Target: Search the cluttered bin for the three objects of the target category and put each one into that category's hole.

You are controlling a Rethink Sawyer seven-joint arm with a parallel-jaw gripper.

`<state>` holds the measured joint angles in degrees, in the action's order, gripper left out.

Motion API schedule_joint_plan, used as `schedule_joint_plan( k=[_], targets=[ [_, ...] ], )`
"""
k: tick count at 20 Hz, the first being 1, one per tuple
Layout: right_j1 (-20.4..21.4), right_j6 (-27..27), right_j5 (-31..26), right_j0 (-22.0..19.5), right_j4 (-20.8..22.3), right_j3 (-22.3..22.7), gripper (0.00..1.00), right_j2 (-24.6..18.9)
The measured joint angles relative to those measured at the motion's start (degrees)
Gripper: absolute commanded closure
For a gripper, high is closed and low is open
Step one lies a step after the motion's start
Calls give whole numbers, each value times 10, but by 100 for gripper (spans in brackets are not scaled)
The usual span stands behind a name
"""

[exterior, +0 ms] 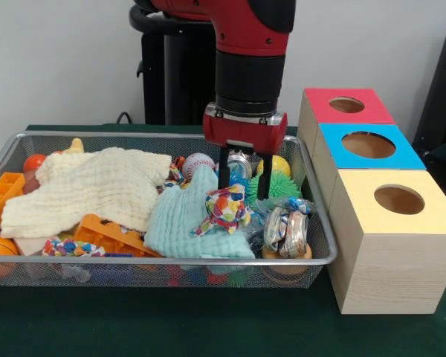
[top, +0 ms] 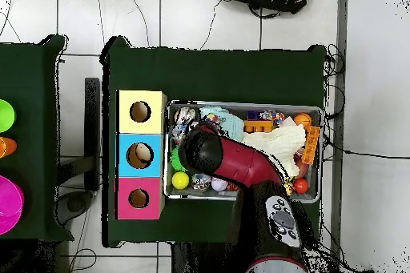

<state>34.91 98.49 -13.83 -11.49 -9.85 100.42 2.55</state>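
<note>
In the wire bin (exterior: 15, 262), a clear plastic-wrapped pack (exterior: 286, 232) lies near the front-right corner. Behind it the gripper (exterior: 244, 177) hangs open and empty above the clutter; I would lower it straight, avoiding the cloth (exterior: 180, 219).

Wire bin (exterior: 321, 256) sits on the table (exterior: 171, 327), and three boxes (exterior: 386, 223) line up in a row just beside its right end, each with a hole on top. Inside the bin, one cloth (exterior: 97, 186) covers the left half; a second cloth (exterior: 186, 223) lies at the middle, near the front rim. A knotted toy (exterior: 227, 208) rests on that second cloth. The gripper (exterior: 244, 175) hangs over the bin's right part, just behind the toy. A spiky ball (exterior: 279, 187) sits near the back right corner.
</note>
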Motion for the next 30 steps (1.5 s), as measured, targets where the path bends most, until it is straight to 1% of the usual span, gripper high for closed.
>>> schedule_joint_plan(
  k=[8, 24, 28, 30],
  targets=[
    [0, 0, -15, 0, -1, -10, 0, 0],
    [-2, 0, -21, -8, -1, -39, 0, 0],
    [-5, 0, -45, -9, -1, -54, 0, 0],
    [-8, 0, -67, -9, -1, -68, 0, 0]
  ],
)
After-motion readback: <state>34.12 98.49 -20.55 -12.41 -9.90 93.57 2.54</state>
